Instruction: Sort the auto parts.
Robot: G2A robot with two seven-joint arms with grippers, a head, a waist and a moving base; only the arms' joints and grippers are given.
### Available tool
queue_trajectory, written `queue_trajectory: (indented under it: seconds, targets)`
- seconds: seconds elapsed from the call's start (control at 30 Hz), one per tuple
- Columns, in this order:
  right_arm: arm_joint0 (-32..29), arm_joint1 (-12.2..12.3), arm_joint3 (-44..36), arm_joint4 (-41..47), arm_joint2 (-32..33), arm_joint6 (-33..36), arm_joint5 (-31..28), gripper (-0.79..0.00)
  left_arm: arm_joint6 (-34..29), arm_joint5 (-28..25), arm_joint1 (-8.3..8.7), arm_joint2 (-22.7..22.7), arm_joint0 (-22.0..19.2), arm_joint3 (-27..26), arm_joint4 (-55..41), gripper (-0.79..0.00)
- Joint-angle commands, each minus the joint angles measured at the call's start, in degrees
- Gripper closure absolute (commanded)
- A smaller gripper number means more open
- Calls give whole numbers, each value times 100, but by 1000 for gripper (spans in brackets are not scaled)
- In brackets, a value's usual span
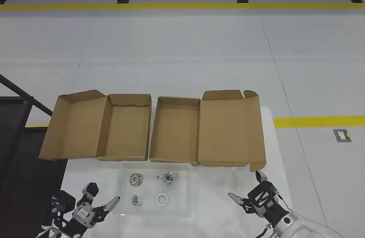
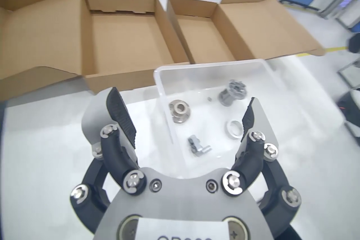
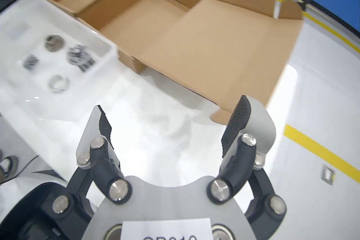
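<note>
Five metal parts lie in a clear tray point(image 2: 160, 78): a flanged bushing point(image 2: 178, 109), a toothed hub point(image 2: 233, 92), a ring point(image 2: 234, 128), a small bracket point(image 2: 198, 145) and a tiny piece. From above they are the bushing point(image 1: 135, 178), tiny piece, hub point(image 1: 168, 177), bracket point(image 1: 136, 200) and ring point(image 1: 163, 199). My left gripper point(image 2: 183, 97) hangs open just before the tray's near left corner, holding nothing; from above the left gripper point(image 1: 103, 196) is at the bottom left. My right gripper point(image 3: 171, 103) is open and empty over bare table right of the tray, at the bottom right point(image 1: 245, 186).
Two open cardboard boxes stand side by side behind the tray, the left box point(image 1: 126, 128) and the right box point(image 1: 175, 131), each with its lid folded outward. The right lid point(image 1: 230, 128) reaches near the white table's point(image 1: 218, 184) right edge. Nothing lies in either box.
</note>
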Motion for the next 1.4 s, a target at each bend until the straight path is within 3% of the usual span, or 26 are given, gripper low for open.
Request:
queue_trajectory:
  seconds: [0.0, 0.47, 0.57, 0.67, 0.77, 0.83, 1.1, 1.37]
  targets:
    - [128, -6, 65, 781, -2, 919, 60, -785, -13, -71, 3, -9, -7, 9, -34, -785]
    - [122, -3, 50, 769, -1, 775, -20, -785, -13, -71, 3, -9, -7, 9, -34, -785]
    - [221, 28, -148, 57, -238, 940, -393, -785, -77, -35, 1, 34, -41, 3, -112, -785]
    - [742, 21, -362, -533, -920, 1422, -852, -785, -171, -286, 18, -59, -57, 71, -491, -785]
    - [1620, -31, -90, -515, -1657, 1824, -1506, -785, -455, -681, 60, -225, -97, 260, -1055, -785]
    - [2345, -109, 312, -187, -2155, 2138, -1804, -785, -727, -892, 96, -315, -173, 418, -1410, -785]
    - [5167, -694, 2608, 1484, -4037, 2950, -1992, -785, -1751, -1434, 231, -430, -354, 659, -2432, -785]
    - [5167, -694, 2608, 1484, -4037, 2950, -1992, -785, -1776, -1432, 235, -436, -358, 663, -2458, -785]
